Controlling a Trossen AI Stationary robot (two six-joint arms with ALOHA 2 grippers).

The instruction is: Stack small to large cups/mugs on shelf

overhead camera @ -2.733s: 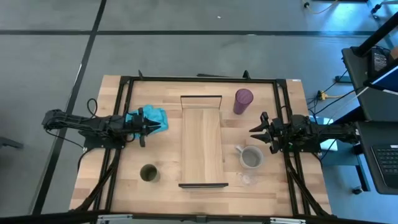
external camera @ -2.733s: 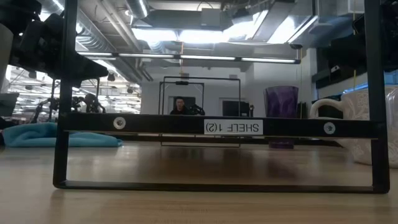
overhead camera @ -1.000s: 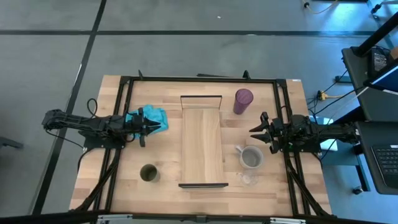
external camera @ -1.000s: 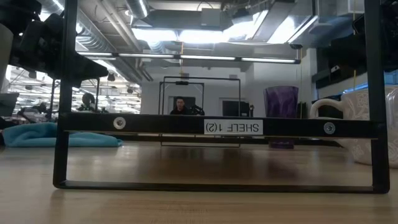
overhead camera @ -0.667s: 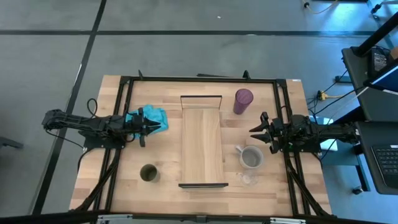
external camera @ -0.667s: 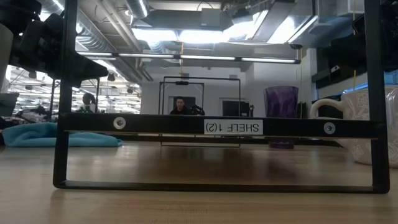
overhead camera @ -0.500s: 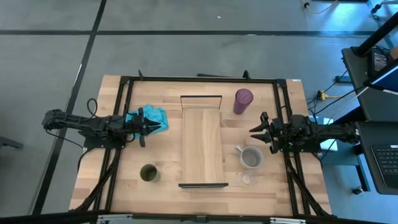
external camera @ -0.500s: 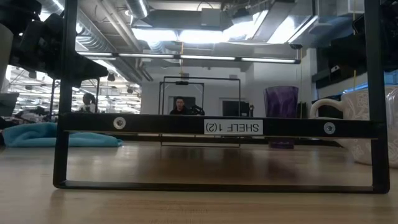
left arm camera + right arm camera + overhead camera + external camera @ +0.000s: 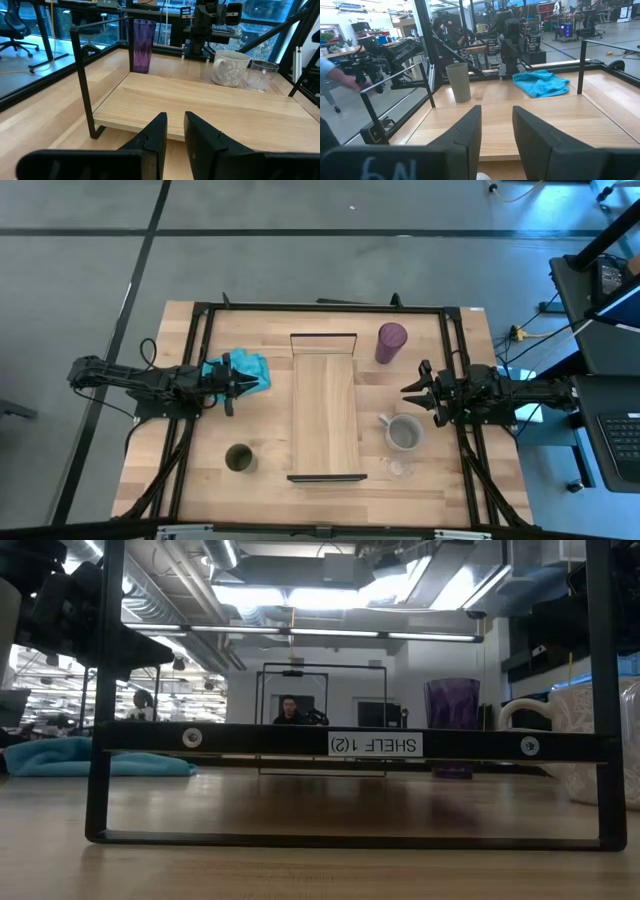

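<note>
High view: shelf (image 9: 324,415) bare mid-surface; purple tumbler (image 9: 390,342), grey mug (image 9: 403,432), clear glass (image 9: 399,468) to its right, olive cup (image 9: 238,458) left. Left gripper (image 9: 246,386) and right gripper (image 9: 407,391) slightly parted, empty.

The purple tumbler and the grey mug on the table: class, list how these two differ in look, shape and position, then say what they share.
The purple tumbler is tall, slim and has no handle; the grey mug is squat, wide and has a handle. The purple tumbler is see-through violet; the grey mug is pale with a swirling pattern. The purple tumbler stands near the shelf's far end, the grey mug nearer its front end. Both stand upright on the table to the right of the shelf, untouched.
</note>
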